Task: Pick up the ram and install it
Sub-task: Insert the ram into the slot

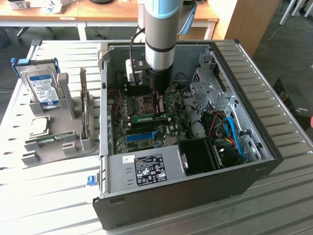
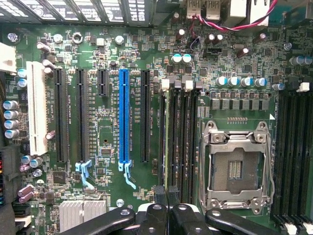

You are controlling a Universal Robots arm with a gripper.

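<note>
One ram stands edge-on beneath closed fingers.

The case lay open on top, so the way straight down to the board was free. The drive cage and a tangle of cables crowded the exterior view's right. The black fan box and the power supply walled the near side. The gripper, jaws together, stood in the tight lane over the memory slots, seemingly on the ram, with the processor socket just beside.
</note>
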